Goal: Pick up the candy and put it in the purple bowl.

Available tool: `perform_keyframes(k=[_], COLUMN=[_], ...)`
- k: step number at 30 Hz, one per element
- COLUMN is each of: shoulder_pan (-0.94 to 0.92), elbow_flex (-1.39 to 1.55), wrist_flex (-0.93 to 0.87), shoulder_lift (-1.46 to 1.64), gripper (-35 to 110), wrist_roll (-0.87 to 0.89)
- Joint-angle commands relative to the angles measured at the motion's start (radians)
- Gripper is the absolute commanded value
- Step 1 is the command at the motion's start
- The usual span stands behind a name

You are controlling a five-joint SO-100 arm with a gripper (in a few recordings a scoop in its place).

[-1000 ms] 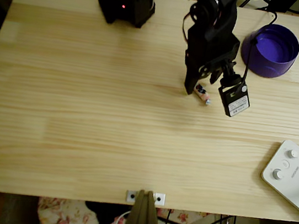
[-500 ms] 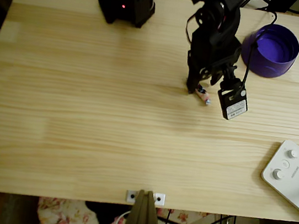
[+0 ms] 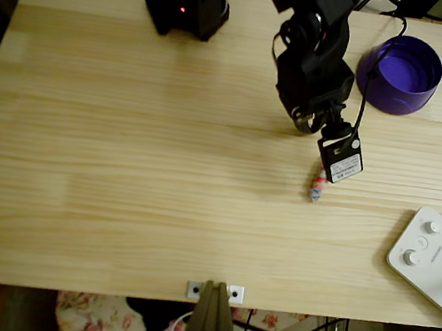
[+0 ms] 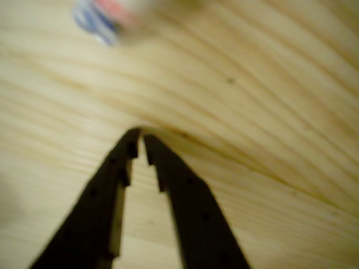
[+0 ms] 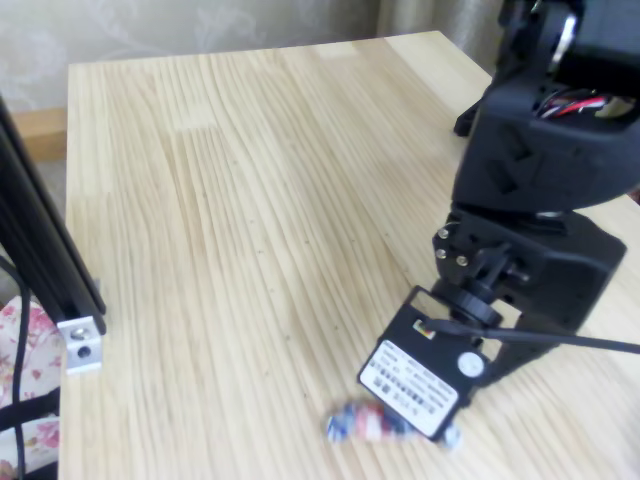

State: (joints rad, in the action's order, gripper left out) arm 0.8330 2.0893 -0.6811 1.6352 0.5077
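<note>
The candy [image 3: 317,185] lies loose on the bare table [image 3: 123,160], right of centre in the overhead view, just below the tilted wrist camera [image 3: 339,156] that hangs off the arm [image 3: 314,59]. Nothing holds it: it rests flat on the wood with its twisted ends pointing up and down the frame. In the wrist view it is a blurred pink-and-blue spot [image 4: 106,17] at the upper left, well ahead of the gripper [image 4: 140,137] and off to one side of its line. The gripper has its two dark fingers drawn nearly together with a thin slit between the tips and only wood between them, so it grips nothing. In the fixed view the candy [image 5: 375,425] sits at the bottom edge, partly tucked behind the camera's label. The bowl [image 3: 403,74] stands at the upper right, well apart from the candy, its mouth open and free to receive it. By my reading the pick is not yet made; the gripper would have to open and line up over the candy first.
</note>
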Motion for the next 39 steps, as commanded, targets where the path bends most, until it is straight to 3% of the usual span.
perform_keyframes(k=[1,12,30,39], shoulder_pan=[-0.011,-0.147,-0.109,-0.103], elbow_flex=[0.011,-0.123,-0.726,-0.727], wrist_flex=[0.0,-0.15,-0.342,-0.414], shoulder_lift=[0.097,0.276,-0.238,-0.236], gripper=[-1,1,0,17], wrist_roll=[-0.014,-0.049,0.23,0.249])
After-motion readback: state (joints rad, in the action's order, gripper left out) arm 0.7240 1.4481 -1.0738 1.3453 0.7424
